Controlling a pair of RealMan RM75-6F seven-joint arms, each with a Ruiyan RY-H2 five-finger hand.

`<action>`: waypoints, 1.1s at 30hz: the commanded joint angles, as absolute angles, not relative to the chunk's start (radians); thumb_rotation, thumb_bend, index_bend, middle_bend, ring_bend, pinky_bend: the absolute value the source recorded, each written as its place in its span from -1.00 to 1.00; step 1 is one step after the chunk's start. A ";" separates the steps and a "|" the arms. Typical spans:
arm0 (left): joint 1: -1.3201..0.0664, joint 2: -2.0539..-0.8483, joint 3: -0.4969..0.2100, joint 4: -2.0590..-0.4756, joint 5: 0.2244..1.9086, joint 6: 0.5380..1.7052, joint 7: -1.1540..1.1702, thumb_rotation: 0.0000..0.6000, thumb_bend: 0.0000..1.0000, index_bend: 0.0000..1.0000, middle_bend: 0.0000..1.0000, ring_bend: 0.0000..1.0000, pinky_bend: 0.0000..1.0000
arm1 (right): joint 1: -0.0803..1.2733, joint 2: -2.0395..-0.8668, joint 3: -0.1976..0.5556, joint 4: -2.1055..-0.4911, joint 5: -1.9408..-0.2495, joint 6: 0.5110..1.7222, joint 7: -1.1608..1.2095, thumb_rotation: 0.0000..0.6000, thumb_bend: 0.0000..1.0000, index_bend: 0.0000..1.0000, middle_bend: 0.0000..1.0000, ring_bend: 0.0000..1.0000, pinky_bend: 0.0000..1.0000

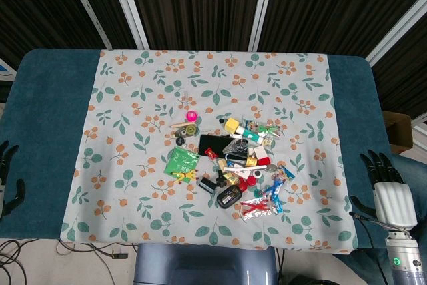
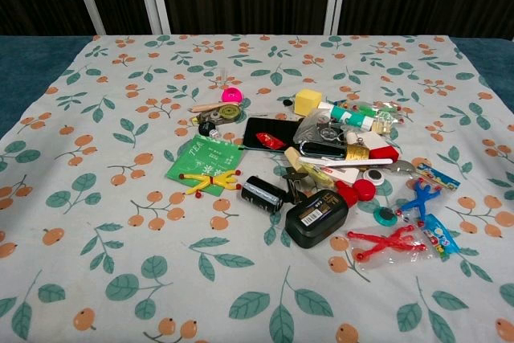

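Many small colourful trinkets (image 1: pixel 233 165) heaped on leaf-and-orange-berry cloth (image 1: pixel 133 98)

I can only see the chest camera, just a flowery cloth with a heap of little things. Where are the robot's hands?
Observer: Neither shows in your view. The head view has the right hand past the cloth's right edge, holding nothing, fingers apart.
Operator: And the other one?
Observer: The left hand sits at the far left edge of the blue table, only partly in frame, nothing visibly in it.
Operator: Is either near the heap?
Observer: No. The pile lies mid-cloth, well apart from both hands.
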State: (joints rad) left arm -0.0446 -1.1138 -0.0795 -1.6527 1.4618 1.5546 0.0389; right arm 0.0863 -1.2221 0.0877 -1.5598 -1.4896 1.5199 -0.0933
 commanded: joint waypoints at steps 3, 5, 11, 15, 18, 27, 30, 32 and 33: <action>-0.043 -1.113 -0.079 -1.651 1.463 1.556 0.040 1.00 0.14 -0.87 -1.00 -1.00 -0.83 | 0.086 -1.222 0.089 -1.559 -1.487 1.517 -0.094 1.00 -0.53 -0.80 -0.86 -0.93 -0.54; -0.043 -1.114 -0.078 -1.651 1.464 1.558 0.040 1.00 0.14 -0.87 -1.00 -1.00 -0.83 | 0.086 -1.222 0.089 -1.560 -1.488 1.519 -0.095 1.00 -0.53 -0.80 -0.86 -0.93 -0.54; -0.044 -1.114 -0.078 -1.651 1.463 1.555 0.038 1.00 0.14 -0.87 -1.00 -1.00 -0.83 | 0.085 -1.222 0.091 -1.559 -1.489 1.522 -0.094 1.00 -0.53 -0.80 -0.86 -0.93 -0.54; -0.043 -1.115 -0.078 -1.651 1.465 1.557 0.041 1.00 0.14 -0.88 -1.00 -1.00 -0.83 | 0.086 -1.221 0.092 -1.559 -1.488 1.519 -0.091 1.00 -0.53 -0.80 -0.86 -0.93 -0.54; -0.042 -1.114 -0.078 -1.653 1.461 1.557 0.038 1.00 0.14 -0.89 -1.00 -1.00 -0.83 | 0.087 -1.223 0.092 -1.557 -1.487 1.517 -0.092 1.00 -0.53 -0.80 -0.86 -0.93 -0.54; -0.044 -1.115 -0.079 -1.652 1.460 1.553 0.045 1.00 0.14 -0.89 -1.00 -1.00 -0.83 | 0.087 -1.225 0.092 -1.551 -1.484 1.512 -0.088 1.00 -0.53 -0.79 -0.86 -0.93 -0.54; -0.044 -1.115 -0.081 -1.651 1.460 1.555 0.045 1.00 0.14 -0.89 -1.00 -1.00 -0.83 | 0.089 -1.227 0.091 -1.550 -1.484 1.508 -0.088 1.00 -0.53 -0.79 -0.86 -0.93 -0.54; -0.044 -1.115 -0.080 -1.651 1.460 1.555 0.045 1.00 0.14 -0.89 -1.00 -1.00 -0.83 | 0.089 -1.227 0.091 -1.550 -1.484 1.506 -0.088 1.00 -0.53 -0.79 -0.86 -0.93 -0.54; -0.044 -1.115 -0.080 -1.651 1.460 1.555 0.045 1.00 0.14 -0.89 -1.00 -1.00 -0.83 | 0.089 -1.227 0.091 -1.550 -1.485 1.507 -0.088 1.00 -0.53 -0.79 -0.86 -0.93 -0.54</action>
